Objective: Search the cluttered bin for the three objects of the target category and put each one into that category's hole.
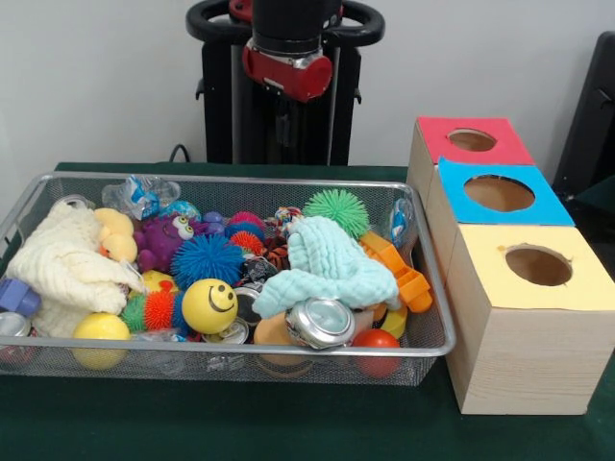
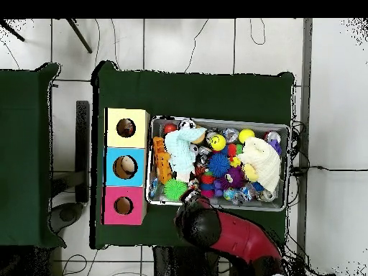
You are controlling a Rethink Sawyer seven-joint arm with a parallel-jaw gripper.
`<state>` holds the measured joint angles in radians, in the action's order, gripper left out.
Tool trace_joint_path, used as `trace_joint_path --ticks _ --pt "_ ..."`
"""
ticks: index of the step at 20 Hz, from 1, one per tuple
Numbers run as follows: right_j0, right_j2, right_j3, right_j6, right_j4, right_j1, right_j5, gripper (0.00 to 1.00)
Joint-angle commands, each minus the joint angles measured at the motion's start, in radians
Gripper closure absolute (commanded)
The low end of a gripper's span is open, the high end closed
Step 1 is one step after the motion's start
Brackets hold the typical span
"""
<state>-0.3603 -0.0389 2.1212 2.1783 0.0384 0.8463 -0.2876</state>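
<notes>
Overhead view: green table point(image 2: 194, 90) on white tiled floor point(image 2: 330, 108) (gripper state unclear).

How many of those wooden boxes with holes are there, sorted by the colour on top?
Red box: 1
Blue box: 1
Yellow box: 1
Total: 3

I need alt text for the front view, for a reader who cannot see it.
A silver wire-mesh bin crammed with toys, balls, a mint cloth and a cream cloth sits on a green table. To its right stand three wooden boxes with round holes, the nearest yellow-topped. The robot arm hangs behind.
</notes>
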Motion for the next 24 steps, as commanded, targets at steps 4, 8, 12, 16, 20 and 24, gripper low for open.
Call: trace_joint_path --ticks 4,8,12,16,20,24 --pt "-0.068 0.157 -0.046 -0.042 0.123 -0.064 0.078 0.0" --pt "-0.063 0.171 -0.048 -0.003 0.136 -0.071 0.099 0.0" --pt "-0.043 0.158 -0.052 0.034 0.151 -0.078 0.146 0.0" --pt "-0.035 0.142 -0.062 0.042 0.167 -0.073 0.162 0.0" --pt "-0.044 0.128 -0.062 0.031 0.202 -0.076 0.192 0.0" --pt "-0.04 0.114 -0.065 0.039 0.23 -0.11 0.231 0.0"
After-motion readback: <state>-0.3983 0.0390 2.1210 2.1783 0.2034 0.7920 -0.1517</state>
